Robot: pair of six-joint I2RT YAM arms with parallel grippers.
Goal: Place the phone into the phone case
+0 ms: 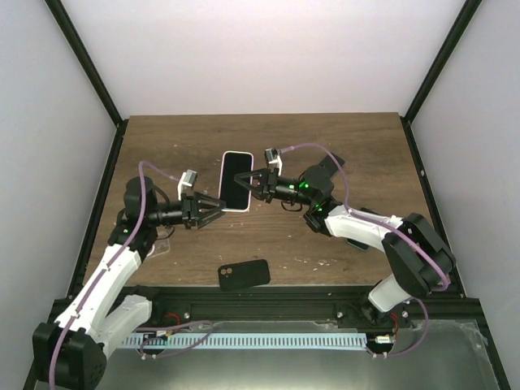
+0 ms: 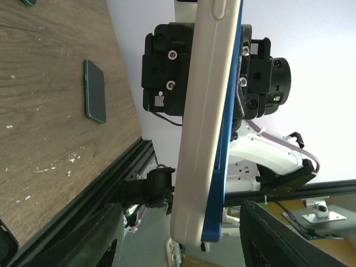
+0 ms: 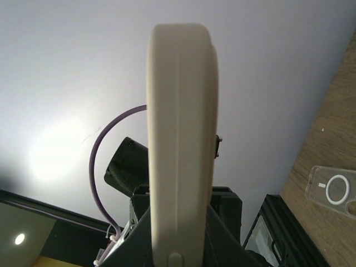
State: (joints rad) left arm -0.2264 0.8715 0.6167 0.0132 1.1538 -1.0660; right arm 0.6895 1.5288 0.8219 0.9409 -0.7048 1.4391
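A white phone case (image 1: 224, 180) hangs above the table with the phone (image 1: 237, 182) in it, dark screen up. In the left wrist view the case (image 2: 203, 111) is edge-on, and the phone's blue side (image 2: 225, 167) lies against its right face. My right gripper (image 1: 258, 185) is shut on the case's right edge. In its own view the fingers (image 3: 139, 233) clamp the white case (image 3: 179, 139) from both sides. My left gripper (image 1: 214, 204) is open at the case's lower left corner. Its fingers (image 2: 61, 233) stand apart on either side of the case.
A black case (image 1: 244, 274) lies near the table's front edge. A clear case (image 3: 332, 191) lies flat on the wood by the left arm. A dark teal flat object (image 2: 94, 92) rests on the table near the black frame rail (image 2: 111, 172).
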